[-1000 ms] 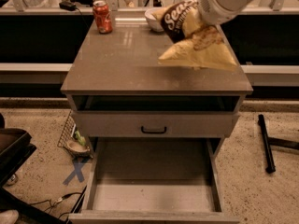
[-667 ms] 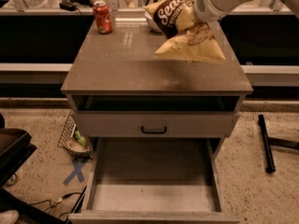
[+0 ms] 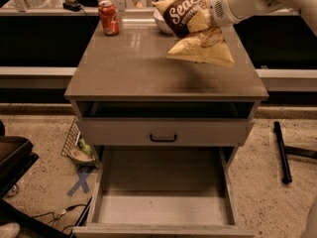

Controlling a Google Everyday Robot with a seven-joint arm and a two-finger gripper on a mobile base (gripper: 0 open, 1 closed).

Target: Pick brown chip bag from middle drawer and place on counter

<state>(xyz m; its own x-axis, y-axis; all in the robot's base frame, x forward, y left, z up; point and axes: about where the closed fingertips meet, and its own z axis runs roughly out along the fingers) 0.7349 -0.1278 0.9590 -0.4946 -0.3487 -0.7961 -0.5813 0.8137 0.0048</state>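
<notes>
The brown chip bag [image 3: 192, 29], with white script lettering and tan ends, hangs tilted just above the back right of the counter [image 3: 143, 66]. My gripper [image 3: 207, 28] is starting to open on the bag's upper middle, and the white arm reaches in from the upper right. The bag's lower tan end is close over the counter top; I cannot tell whether it touches. The middle drawer [image 3: 159, 209] is pulled out at the bottom, and its pale floor is bare.
A red soda can [image 3: 109, 17] stands at the counter's back left. A white bowl [image 3: 161, 23] sits behind the bag. A closed drawer front with a black handle [image 3: 163, 138] is above the open drawer. A black bar [image 3: 281, 152] lies on the floor at right, and clutter lies at left.
The gripper has carried the bag to the left and toward the back of the counter, most of it in the first interval.
</notes>
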